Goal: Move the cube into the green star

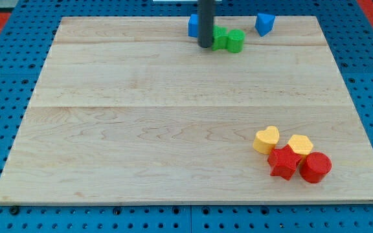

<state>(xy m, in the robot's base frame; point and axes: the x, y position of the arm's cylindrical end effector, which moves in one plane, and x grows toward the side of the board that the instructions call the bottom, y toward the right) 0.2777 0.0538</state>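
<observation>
The rod is coming straight down from the view's top, standing upright and dark grey, with only its lower stretch showing; the rest of the arm is lying outside the view. My tip (205, 45) is resting on the bench close to its far edge, a little to the view's right of that edge's middle and well away from all four corners. The rod is showing no tilt to either side. Its upper part is running out of the frame, so the wrist and joints above it cannot be told.
</observation>
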